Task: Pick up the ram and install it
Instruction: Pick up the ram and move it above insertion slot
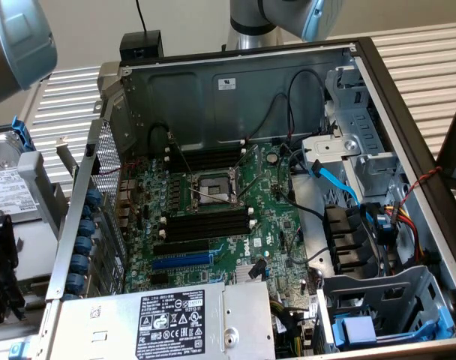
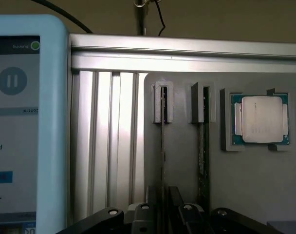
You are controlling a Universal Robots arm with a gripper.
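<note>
Wrist view: the ram (image 2: 162, 141) shows edge-on, a long, thin, dark strip standing in a grey slotted holder (image 2: 162, 105) on a pale plate (image 2: 255, 190). It is in the holder farther from the processor (image 2: 261, 119). Ribbed aluminium framing (image 2: 109, 146) and a lit tablet (image 2: 21, 122) stand beside the plate. The gripper (image 2: 164, 195) has its fingers (image 2: 175, 200) parted, straddling the ram's near end.

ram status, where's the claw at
claw close to the ram, stick farther from the processor; ram seated in grey holder; second stick alongside
</note>
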